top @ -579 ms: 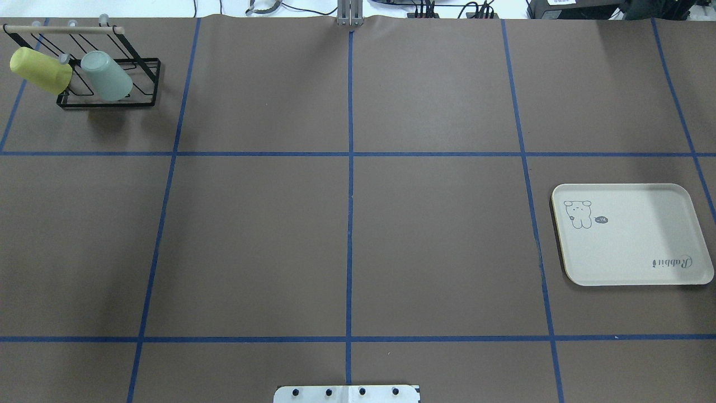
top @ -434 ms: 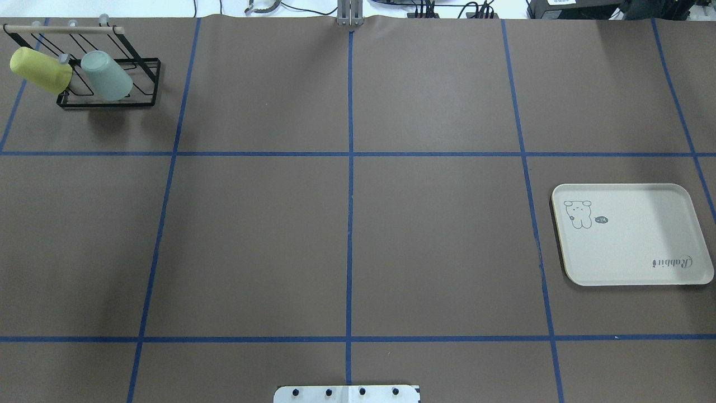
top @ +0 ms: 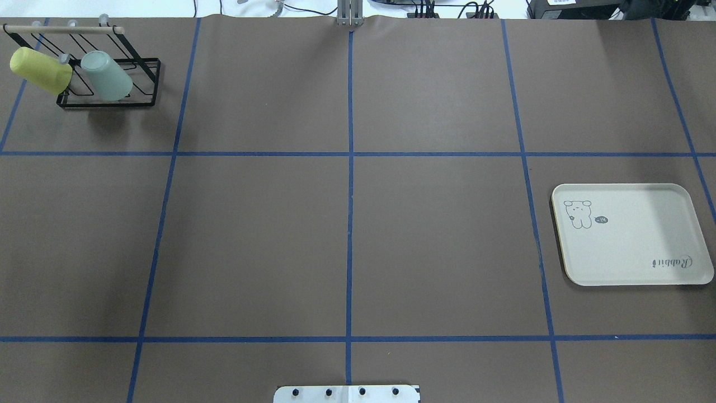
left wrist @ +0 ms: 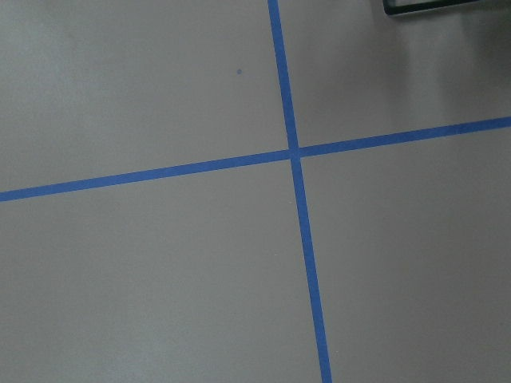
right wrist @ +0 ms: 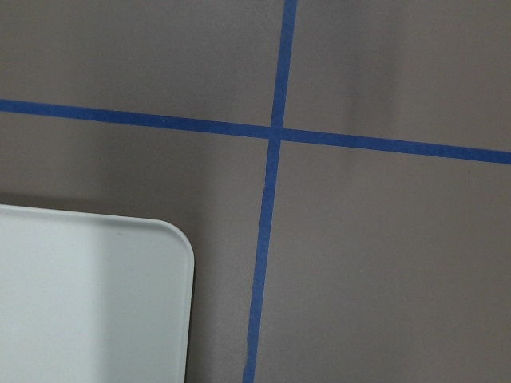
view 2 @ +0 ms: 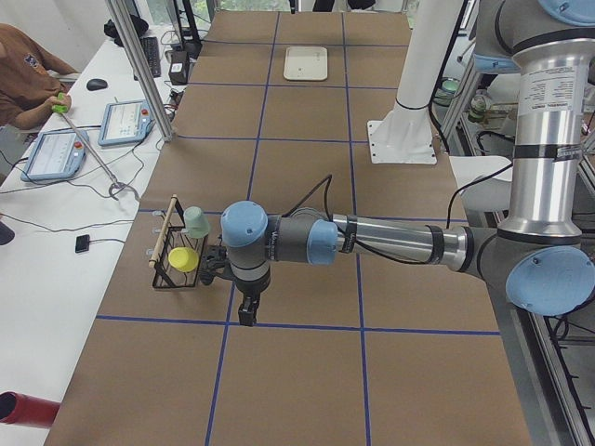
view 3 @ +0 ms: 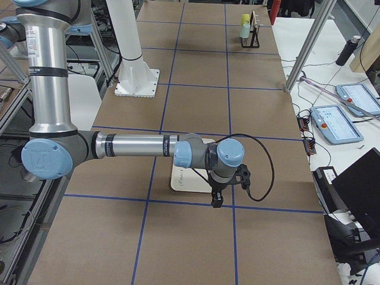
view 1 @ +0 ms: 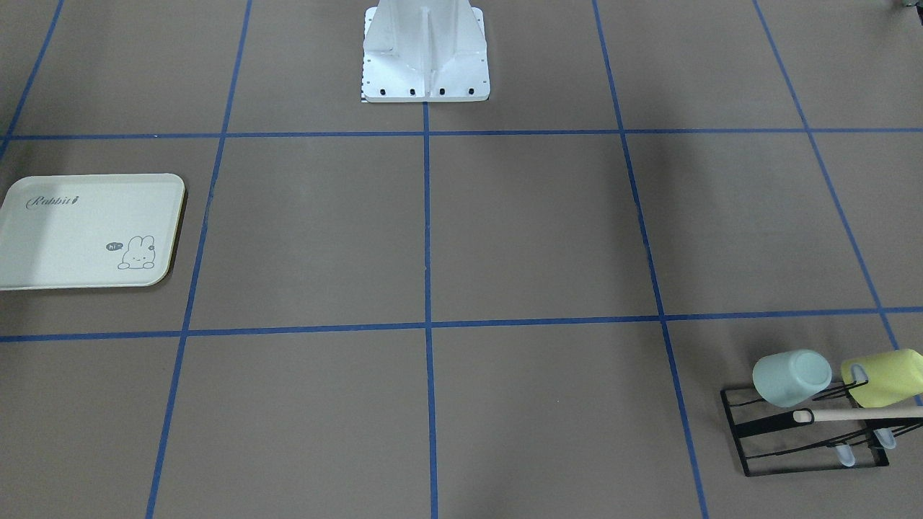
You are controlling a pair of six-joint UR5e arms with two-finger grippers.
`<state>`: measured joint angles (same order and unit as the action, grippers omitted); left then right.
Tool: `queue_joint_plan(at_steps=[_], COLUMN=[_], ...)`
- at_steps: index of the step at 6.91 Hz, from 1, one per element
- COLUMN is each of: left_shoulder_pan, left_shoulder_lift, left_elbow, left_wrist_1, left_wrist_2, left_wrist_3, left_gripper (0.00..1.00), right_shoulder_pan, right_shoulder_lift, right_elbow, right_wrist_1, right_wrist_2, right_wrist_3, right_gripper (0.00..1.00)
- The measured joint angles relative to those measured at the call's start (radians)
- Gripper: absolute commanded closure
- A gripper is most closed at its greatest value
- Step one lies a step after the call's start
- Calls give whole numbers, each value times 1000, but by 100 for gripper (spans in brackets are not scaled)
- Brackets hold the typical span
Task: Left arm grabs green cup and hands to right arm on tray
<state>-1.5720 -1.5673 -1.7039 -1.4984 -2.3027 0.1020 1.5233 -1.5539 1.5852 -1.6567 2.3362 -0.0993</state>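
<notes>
While one green cup and one yellow cup hang far left, one tray lies right — grip of left pincer, right pincer: both empty; whether open or closed, cannot tell.

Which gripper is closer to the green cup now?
Left. The left gripper hangs beside the rack holding the green cup; the right gripper hangs by the tray, at the table's opposite end.

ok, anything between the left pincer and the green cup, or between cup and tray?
Nothing visible stands in either path. The green cup sits on the black wire rack with the yellow-green cup close beside it, which could crowd the left pincer. Nothing shows between rack and tray.
</notes>
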Motion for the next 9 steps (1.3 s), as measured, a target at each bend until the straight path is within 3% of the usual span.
queue_joint_plan(at_steps=[3, 4, 6, 9], left_shoulder_pan=[2, 16, 79, 214], left_shoulder_lift=[-197, -235, -252, -292], left_elbow=[-34, -44, -34, 58], left_wrist_1=[236, 227, 17, -348], left_wrist_2=[-12, -42, -73, -61], left_wrist_3=[-2, -1, -131, -574], left_gripper=[0, 0, 0, 0], right_shoulder_pan=[-1, -1, -2, -2], right_shoulder_lift=[4, 5, 7, 10], right_elbow=[3, 5, 10, 12], right_wrist_1=[1, 1, 1, 2], right_wrist_2=[2, 3, 4, 5], right_wrist_3=[0, 1, 1, 0], right_gripper=[0, 0, 0, 0])
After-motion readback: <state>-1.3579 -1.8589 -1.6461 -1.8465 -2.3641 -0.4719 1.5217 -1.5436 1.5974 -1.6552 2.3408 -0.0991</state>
